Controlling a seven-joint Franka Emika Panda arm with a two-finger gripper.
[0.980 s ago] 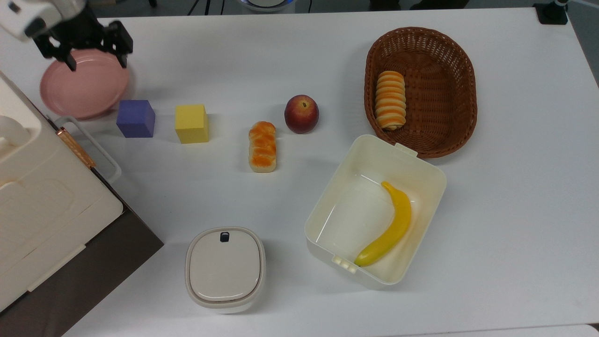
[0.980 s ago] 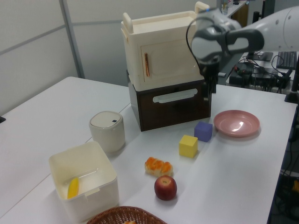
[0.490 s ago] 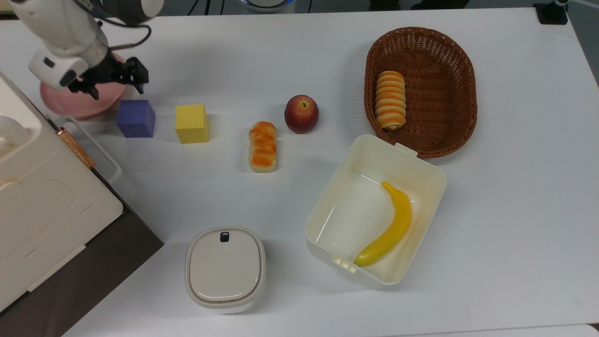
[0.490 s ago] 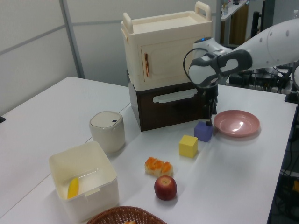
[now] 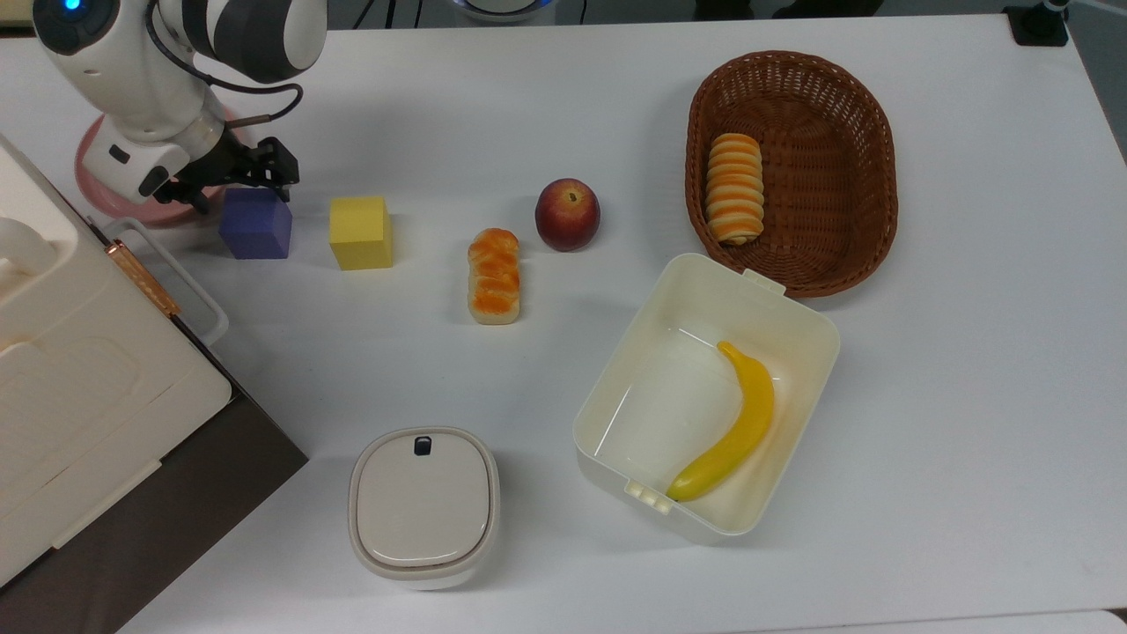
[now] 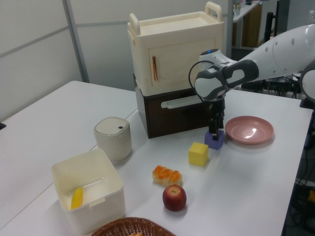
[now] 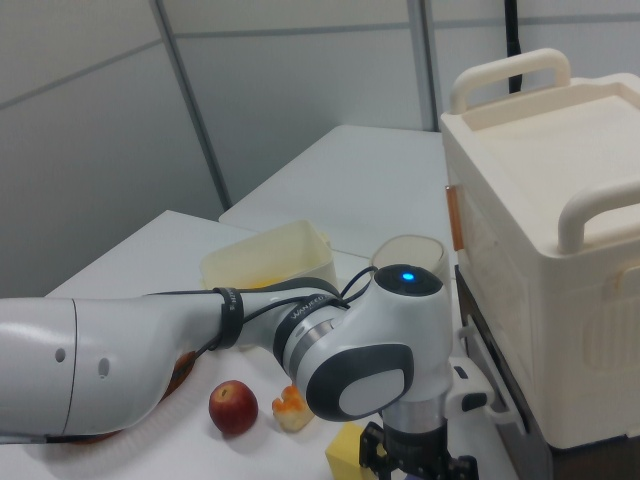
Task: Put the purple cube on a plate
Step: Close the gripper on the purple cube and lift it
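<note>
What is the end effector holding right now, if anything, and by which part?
Nothing yet. The end effector is open, fingers on either side of the purple cube's upper part in the top view; the cube sits on the table beside the plate.

A lab or office: white table (image 5: 968,396), grey partition walls (image 6: 34,54), cluttered desks (image 6: 275,73) behind

In the top view, the tool (image 5: 239,180) hangs directly over the purple cube (image 5: 255,225); the plate (image 5: 97,176) lies just left, the yellow cube (image 5: 361,232) right.
</note>
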